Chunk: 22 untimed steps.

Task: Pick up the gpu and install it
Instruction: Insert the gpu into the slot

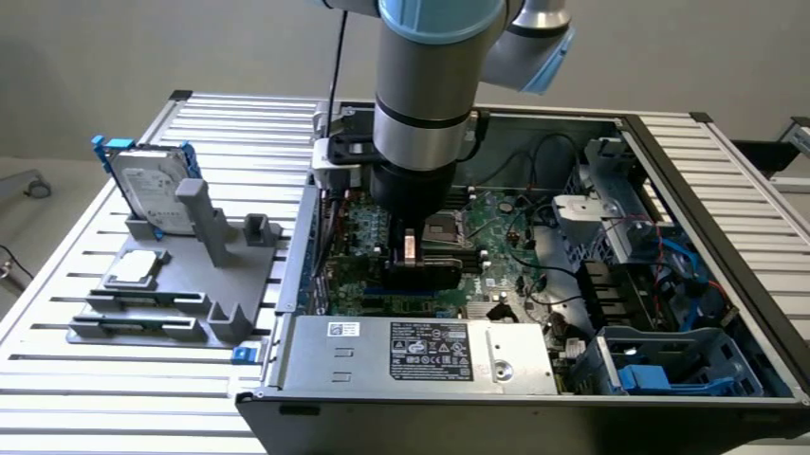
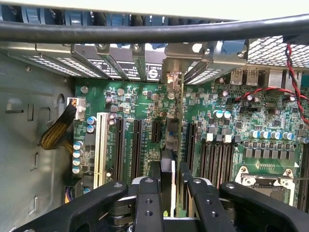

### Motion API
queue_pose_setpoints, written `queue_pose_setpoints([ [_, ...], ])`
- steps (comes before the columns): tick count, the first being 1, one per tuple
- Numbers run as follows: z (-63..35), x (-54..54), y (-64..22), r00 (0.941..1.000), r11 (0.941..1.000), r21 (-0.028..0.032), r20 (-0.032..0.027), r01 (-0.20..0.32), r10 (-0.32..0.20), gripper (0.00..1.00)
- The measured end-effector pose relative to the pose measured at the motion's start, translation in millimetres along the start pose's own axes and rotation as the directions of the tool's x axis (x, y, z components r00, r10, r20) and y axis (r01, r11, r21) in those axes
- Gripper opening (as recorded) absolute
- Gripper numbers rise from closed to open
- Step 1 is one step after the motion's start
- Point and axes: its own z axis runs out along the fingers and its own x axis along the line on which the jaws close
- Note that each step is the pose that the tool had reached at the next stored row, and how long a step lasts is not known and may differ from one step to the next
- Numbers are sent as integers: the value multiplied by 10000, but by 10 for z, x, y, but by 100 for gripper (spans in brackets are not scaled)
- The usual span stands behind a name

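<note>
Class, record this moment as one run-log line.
fingers: shut on graphics card | card: upright, edge toward motherboard slots | location: inside computer case

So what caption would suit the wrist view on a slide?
Gripper holds the gpu edge-on over the motherboard inside an open computer case.

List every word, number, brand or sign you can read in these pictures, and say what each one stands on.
No text here can be read.
Power supply label: dense print and symbols, too small to read.
White sticker beside it: too small to read.
Hard drive label: blurred.
Round mark by the slot covers: illegible.
Motherboard printing: too small to read.
</note>
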Motion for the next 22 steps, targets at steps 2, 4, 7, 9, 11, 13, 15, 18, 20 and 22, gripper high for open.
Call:
queue_pose_setpoints([
  [2,0,0,0,10000,10000,0,1,-8,8,26],
  [4,1,0,1,10000,10000,1,2,-47,47,26],
  [7,4,-1,7,9998,9998,2,11,-179,179,26],
  [9,6,-2,11,9996,9996,0,16,-289,289,26],
  [11,13,-3,13,9992,9992,3,36,-393,393,26],
  [13,12,-3,14,9991,9991,-5,33,-429,429,26],
  [15,9,-3,15,9990,9990,-11,25,-437,437,26],
  [18,9,-3,15,9990,9990,-15,24,-442,442,26],
  [20,8,-3,15,9990,9990,-23,24,-446,446,26],
  [22,9,-3,15,9990,9990,-33,26,-450,450,27],
])
